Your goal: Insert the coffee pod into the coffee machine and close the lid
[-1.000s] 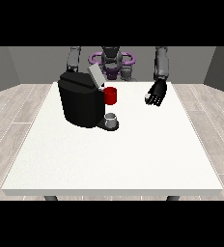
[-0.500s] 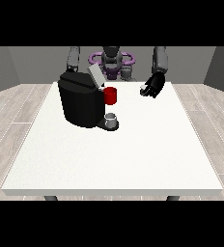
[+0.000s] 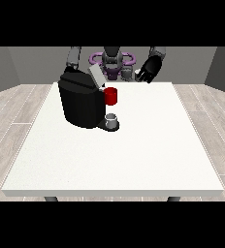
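Note:
The black coffee machine (image 3: pixel 83 104) stands on the table's left half, its grey lid (image 3: pixel 96 76) tilted up and open. It has a red front part (image 3: pixel 111 96), and a small grey cup (image 3: pixel 112 120) sits below that on the drip tray. A small whitish coffee pod (image 3: pixel 127 73) is held up near the table's far edge. The hand at the view's right (image 3: pixel 149 70) holds the pod between its thumb and fingers. The arm at the view's left (image 3: pixel 74 57) drops behind the machine, which hides its hand.
The white table (image 3: pixel 148 145) stretches wide towards the camera in front of the machine. The robot's torso with purple rings (image 3: pixel 112 60) stands just behind the far edge, close to the pod.
The hand at the view's right has moved back and up towards the far edge, carrying the pod with it. The machine, lid and cup have not moved.

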{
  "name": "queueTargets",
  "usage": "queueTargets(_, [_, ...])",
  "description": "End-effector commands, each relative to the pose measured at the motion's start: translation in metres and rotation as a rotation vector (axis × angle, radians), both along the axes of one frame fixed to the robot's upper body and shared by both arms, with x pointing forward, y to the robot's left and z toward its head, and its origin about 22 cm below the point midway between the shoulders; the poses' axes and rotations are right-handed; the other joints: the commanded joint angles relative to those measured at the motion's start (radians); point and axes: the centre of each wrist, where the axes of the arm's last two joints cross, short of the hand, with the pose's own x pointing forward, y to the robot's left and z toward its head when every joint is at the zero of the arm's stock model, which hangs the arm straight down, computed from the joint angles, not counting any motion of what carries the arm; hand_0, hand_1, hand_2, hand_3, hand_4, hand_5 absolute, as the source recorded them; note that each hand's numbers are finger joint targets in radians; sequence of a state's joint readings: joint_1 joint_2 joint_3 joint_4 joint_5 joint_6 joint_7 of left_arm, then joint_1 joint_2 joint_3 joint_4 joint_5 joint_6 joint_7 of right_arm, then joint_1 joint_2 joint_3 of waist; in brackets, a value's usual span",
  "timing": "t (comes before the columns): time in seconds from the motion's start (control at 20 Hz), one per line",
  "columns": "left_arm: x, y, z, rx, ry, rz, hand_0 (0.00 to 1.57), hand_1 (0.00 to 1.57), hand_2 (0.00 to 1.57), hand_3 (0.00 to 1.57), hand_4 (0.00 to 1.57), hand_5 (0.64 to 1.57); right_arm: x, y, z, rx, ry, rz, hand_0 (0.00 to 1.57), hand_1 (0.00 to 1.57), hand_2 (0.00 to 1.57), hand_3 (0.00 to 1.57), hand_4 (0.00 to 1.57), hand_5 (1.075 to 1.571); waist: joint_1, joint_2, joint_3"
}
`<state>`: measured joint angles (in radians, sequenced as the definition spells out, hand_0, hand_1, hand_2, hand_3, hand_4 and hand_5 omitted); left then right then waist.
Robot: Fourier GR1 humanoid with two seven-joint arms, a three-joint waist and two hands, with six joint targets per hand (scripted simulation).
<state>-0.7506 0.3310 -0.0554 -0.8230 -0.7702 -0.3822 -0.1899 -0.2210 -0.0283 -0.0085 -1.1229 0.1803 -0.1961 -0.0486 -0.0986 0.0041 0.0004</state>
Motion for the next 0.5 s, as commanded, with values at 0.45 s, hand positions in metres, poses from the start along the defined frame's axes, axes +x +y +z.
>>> queueTargets(0.45, [0.037,-0.02,0.117,-0.1,-0.137,0.065,1.22,1.22,1.27,1.29,0.51,1.571,0.04,0.001,0.062,0.018,-0.174,0.031,0.0,0.0,0.0,0.0,0.0,1.571,-0.105,0.088,-0.0002])
